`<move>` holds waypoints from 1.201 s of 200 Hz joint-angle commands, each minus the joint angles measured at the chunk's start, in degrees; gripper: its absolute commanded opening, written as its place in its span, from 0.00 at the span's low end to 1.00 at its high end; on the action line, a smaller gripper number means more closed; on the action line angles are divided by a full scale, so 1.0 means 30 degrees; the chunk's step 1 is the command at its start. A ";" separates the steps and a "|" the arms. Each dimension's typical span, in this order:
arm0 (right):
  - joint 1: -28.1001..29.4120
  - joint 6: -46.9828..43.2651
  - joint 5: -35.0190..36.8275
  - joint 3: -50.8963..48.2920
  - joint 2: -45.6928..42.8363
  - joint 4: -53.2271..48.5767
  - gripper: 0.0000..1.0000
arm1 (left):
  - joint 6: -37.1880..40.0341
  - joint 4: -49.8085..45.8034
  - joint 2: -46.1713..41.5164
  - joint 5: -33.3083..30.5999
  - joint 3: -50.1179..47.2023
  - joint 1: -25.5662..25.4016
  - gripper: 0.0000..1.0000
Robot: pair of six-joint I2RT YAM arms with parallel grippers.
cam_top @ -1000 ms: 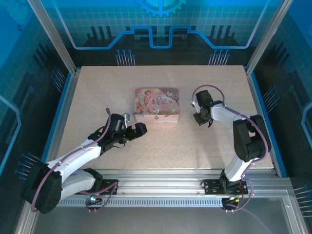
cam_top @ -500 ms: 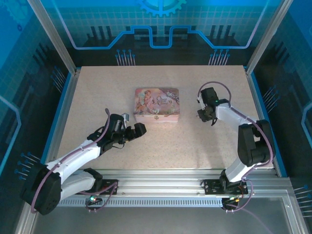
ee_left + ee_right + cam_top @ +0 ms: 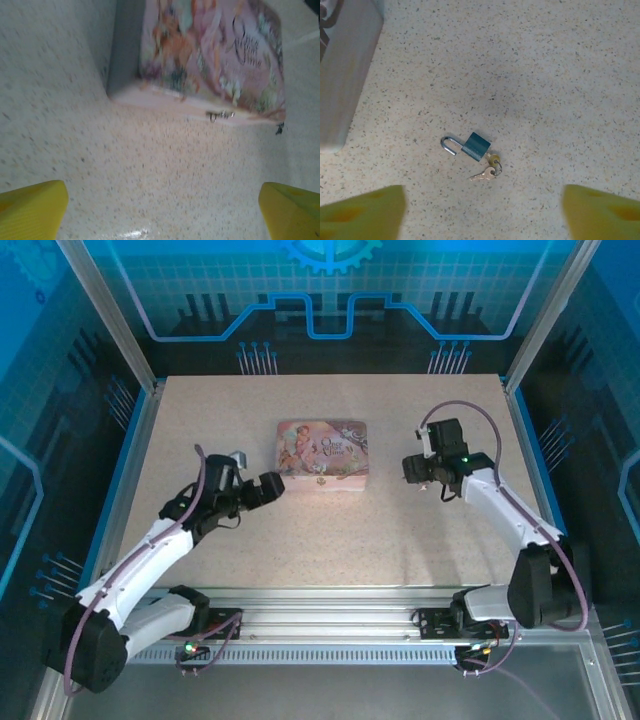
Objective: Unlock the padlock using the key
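The padlock (image 3: pixel 475 145), small with a teal body, lies flat on the speckled table, its silver shackle (image 3: pixel 448 144) swung free at one end. The key (image 3: pixel 493 160) sits in its base, and a second key (image 3: pixel 483 175) lies beside it on the same ring. My right gripper (image 3: pixel 482 215) hovers above them, open, with its yellow fingers (image 3: pixel 362 212) wide on either side and touching nothing. My left gripper (image 3: pixel 160 212) is open over bare table just in front of the pink tin (image 3: pixel 210 55). From above, the left gripper (image 3: pixel 262 487) is at the tin's near-left corner and the right gripper (image 3: pixel 420 472) is to the tin's right.
The pink illustrated tin (image 3: pixel 322 455) stands mid-table, with a small metal latch (image 3: pixel 220 115) on its front. Its corner (image 3: pixel 342 75) reaches into the right wrist view at upper left. A blue-edged frame (image 3: pixel 140 440) borders the table.
My right gripper has gone from nearly shut to wide open and risen, leaving the padlock and keys on the table. My left arm has moved up and to the left.
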 commanded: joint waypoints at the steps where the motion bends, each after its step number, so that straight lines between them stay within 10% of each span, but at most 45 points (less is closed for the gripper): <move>1: -0.0010 0.1042 -0.0354 -0.0698 -0.0928 0.0754 1.00 | 0.2108 -0.2134 -0.0471 -0.1204 0.1386 0.0924 0.99; 70: -0.0202 0.4029 0.6802 -0.2720 -0.1452 0.6111 1.00 | 0.8316 0.1619 -0.1164 -0.6931 0.0619 0.3420 0.99; 95: -0.0214 0.0926 0.6052 -0.6740 -0.1952 1.3924 1.00 | 0.9532 0.5421 -0.1029 -0.6787 -0.1586 0.5024 0.99; 188: -0.1364 -0.0249 0.3938 -1.0128 0.2161 2.2385 1.00 | 1.1087 2.1607 0.6822 -0.4256 -0.6803 0.6342 0.99; 215: -0.1868 -0.0795 0.1115 -1.0959 0.2210 2.3858 1.00 | 1.1598 3.1820 1.1158 -0.4183 -0.9563 0.6342 0.99; 240: -0.2602 -0.0205 0.0224 -1.0689 0.3066 2.3755 1.00 | 1.1446 2.6158 1.0084 -0.4564 -0.7542 0.6284 0.99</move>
